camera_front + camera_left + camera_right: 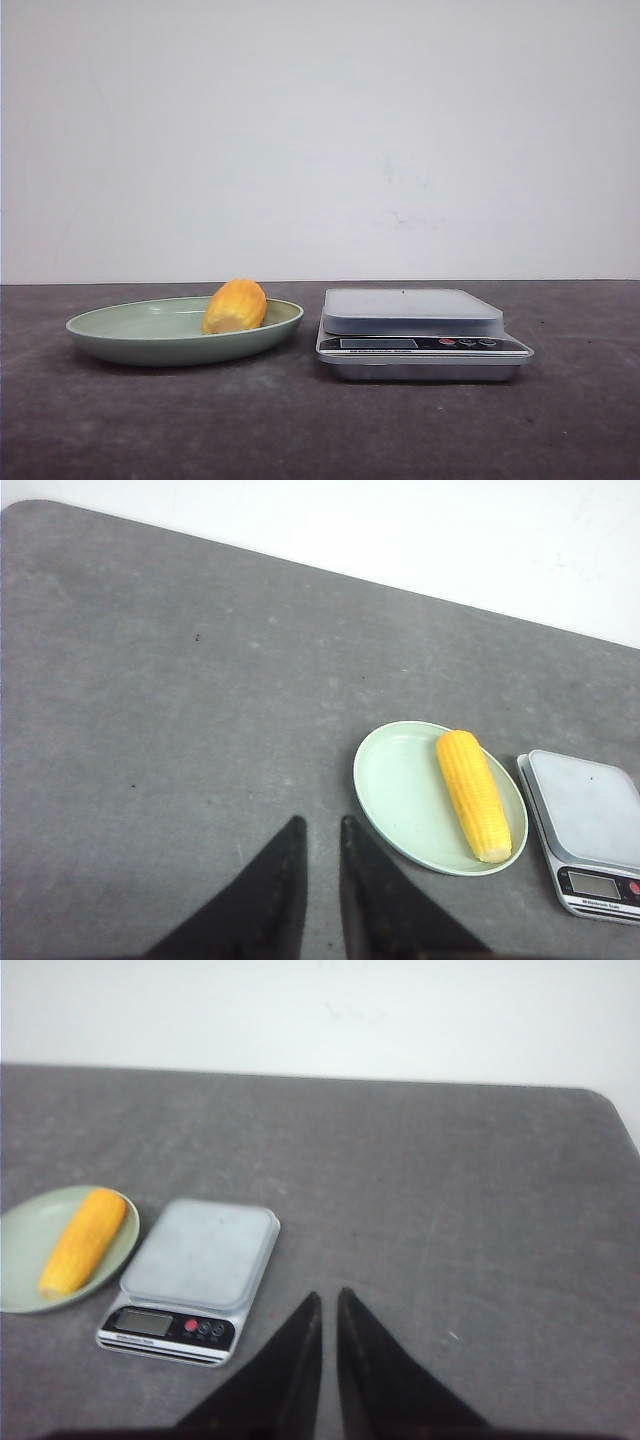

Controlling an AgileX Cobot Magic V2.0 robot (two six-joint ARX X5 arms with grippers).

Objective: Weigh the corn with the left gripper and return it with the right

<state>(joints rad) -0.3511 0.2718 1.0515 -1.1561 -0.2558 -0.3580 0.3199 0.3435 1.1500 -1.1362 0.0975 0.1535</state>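
The corn [235, 306] is a yellow-orange cob lying in a pale green shallow plate [120, 335] on the dark table, left of the scale. It also shows in the left wrist view [473, 795] and the right wrist view [83, 1241]. My left gripper [321, 822] hangs over bare table, apart from the plate [395, 780]; its fingers stand close together with a narrow gap and hold nothing. My right gripper [329, 1295] hangs over bare table beside the scale, fingers almost together and empty. Neither gripper shows in the front view.
A silver kitchen scale [412, 310] with a grey platform and a black button panel stands right of the plate; it shows in both wrist views [590, 810] [200, 1250]. A white wall runs behind the table's far edge.
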